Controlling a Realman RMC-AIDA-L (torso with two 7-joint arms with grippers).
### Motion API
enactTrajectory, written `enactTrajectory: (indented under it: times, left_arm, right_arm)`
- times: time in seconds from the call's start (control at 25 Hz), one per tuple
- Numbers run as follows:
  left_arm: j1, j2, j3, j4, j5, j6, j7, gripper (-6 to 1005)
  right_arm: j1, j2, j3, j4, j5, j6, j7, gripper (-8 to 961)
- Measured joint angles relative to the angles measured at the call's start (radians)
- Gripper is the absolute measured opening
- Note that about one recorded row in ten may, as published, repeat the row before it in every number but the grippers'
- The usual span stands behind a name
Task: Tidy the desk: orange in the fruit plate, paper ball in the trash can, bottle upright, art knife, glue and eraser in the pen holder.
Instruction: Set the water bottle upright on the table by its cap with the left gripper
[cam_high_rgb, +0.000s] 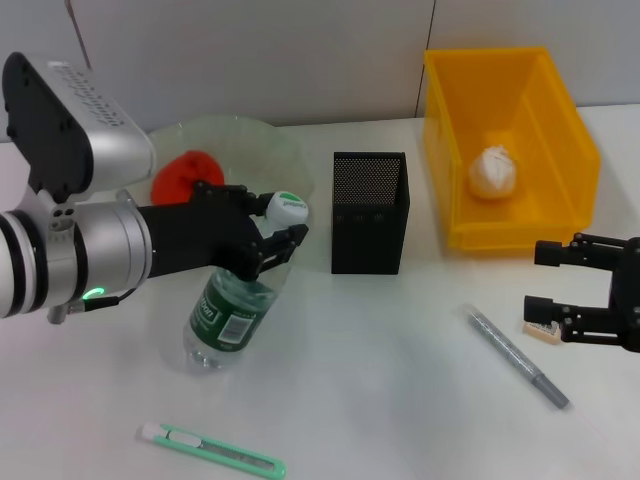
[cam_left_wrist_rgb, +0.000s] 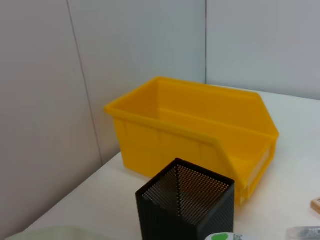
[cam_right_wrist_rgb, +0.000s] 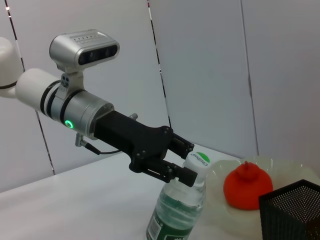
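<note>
A mint-green art knife lay at lower left; above, the left gripper clamped the tilted clear plastic bottle's neck; the right gripper's jaws stood wide.

Clear green-labelled bottle tilted, neck gripped; orange in the fruit plate — paper ball in the yellow bin; green art knife lies flat.
</note>
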Motion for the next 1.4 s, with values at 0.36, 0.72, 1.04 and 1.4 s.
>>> enactTrajectory:
  times: [0.36, 0.72, 1.04, 1.4]
  left_arm:
    - [0.045, 0.003, -0.024, 0.007, -0.096, -0.028, 0.059, 444]
    - [0.057, 0.004, -0.029, 0.006, -0.126, -0.020, 0.078, 446]
    - [0.065, 0.004, -0.033, 0.006, -0.127, -0.017, 0.078, 448]
    - [0.102, 0.005, -0.058, 0.030, -0.128, -0.016, 0.079, 450]
  right_arm:
    - [0.002, 0.002, -0.001, 0.000, -0.001, 0.001, 0.000, 751]
    - [0.005, 0.001, -0.003, 0.000, 0.000, 0.001, 0.000, 750]
    - [0.004, 0.002, 0.001, 0.000, -0.002, 0.001, 0.000, 750]
    - [0.004, 0.003, 0.005, 0.000, 0.000, 0.012, 0.000, 750]
